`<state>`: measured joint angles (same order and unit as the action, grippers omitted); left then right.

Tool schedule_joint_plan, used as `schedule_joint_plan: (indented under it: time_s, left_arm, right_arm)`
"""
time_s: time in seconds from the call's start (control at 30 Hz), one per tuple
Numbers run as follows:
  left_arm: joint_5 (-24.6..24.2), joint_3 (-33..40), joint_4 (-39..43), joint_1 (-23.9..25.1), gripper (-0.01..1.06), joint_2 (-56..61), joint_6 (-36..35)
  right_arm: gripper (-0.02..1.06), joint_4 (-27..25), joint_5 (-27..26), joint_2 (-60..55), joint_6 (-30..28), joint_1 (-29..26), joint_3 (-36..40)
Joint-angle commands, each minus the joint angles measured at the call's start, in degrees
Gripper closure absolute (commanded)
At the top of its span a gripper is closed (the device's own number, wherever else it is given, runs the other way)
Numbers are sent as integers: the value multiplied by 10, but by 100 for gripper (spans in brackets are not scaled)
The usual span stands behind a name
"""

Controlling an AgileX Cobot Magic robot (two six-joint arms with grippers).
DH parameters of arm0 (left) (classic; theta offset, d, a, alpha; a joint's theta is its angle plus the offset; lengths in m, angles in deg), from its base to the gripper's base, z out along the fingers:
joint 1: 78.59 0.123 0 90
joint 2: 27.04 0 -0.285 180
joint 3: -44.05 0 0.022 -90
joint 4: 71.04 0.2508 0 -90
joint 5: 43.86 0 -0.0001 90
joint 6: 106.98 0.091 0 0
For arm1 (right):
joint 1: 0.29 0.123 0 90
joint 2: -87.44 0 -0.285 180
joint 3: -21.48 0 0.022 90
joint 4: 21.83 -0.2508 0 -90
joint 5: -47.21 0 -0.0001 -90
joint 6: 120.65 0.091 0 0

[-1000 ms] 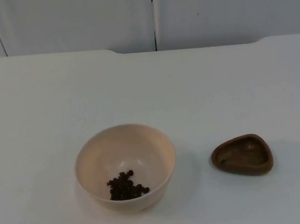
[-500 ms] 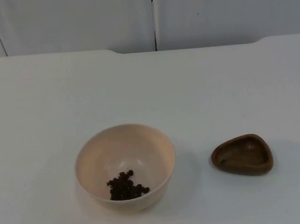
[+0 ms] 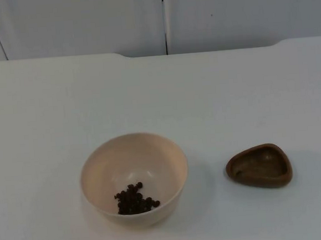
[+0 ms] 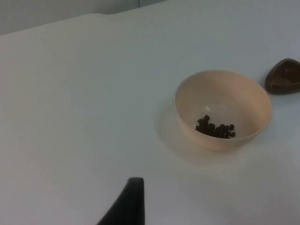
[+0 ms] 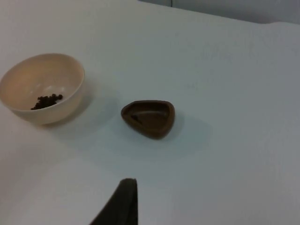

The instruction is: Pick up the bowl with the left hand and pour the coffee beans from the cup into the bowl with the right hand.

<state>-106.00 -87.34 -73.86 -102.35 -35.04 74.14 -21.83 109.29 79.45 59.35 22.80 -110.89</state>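
Bowl (image 3: 134, 179) holding coffee beans (image 3: 135, 199) stands on the white table (image 3: 54, 117), cup (image 3: 259, 165) beside it. Both grippers wait apart from them; finger state cannot be told.

Matt cream bowl (image 3: 134, 177), wood-like brown cup (image 3: 259, 165) — smooth white table (image 3: 203, 94)

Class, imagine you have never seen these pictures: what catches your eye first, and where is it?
First, the cream bowl near the front of the white table, with a small heap of dark coffee beans inside. Beside it, toward the right arm's side and not touching, sits a brown wooden cup, rounded-triangular, looking empty.
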Motion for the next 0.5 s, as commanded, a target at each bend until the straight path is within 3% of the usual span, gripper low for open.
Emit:
schedule_joint_plan:
  time_s: [0.0,0.47]
  left_arm:
    - [6,3,1,-3,0,2,-1]
    - [6,3,1,-3,0,2,-1]
  right_arm:
    - [-1,-4,-3,2,-6,-42,1]
    - [-1,-6,-3,2,-6,-181,1]
